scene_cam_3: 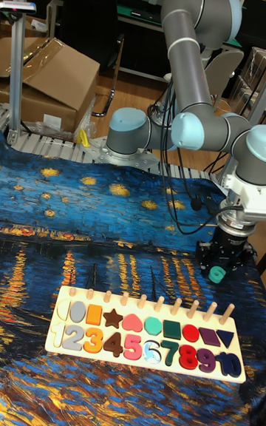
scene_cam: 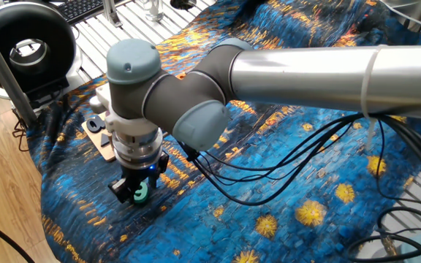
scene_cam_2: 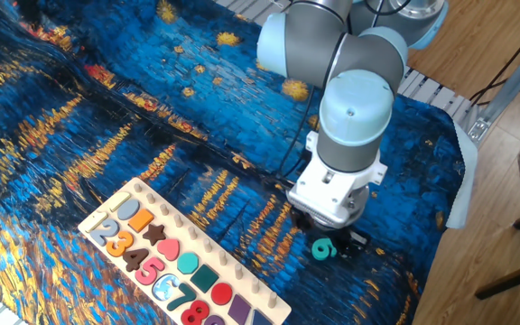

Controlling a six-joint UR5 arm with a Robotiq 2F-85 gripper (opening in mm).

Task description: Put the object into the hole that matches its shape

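Gripper [scene_cam: 135,191] was down around the teal nine [scene_cam_3: 216,274], jaws apparently not closed on it yet. Nine lay off the puzzle board [scene_cam_3: 55,339]; grasp, carry, insertion remained.

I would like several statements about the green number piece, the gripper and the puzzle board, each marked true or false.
1. The teal 9 lies on the blue cloth, away from the puzzle board. True.
2. The gripper is directly over the teal 9, its fingers on either side of it. True.
3. The gripper is hovering above the board. False: it is over the cloth, beside the board.
4. The board's digit row holds an orange 3 and a red 8. True.
5. The teal 9 already sits in the board's digit row. False: it is on the cloth under the gripper.
6. The board is bare of any pieces. False: shapes and digits fill most of its holes.
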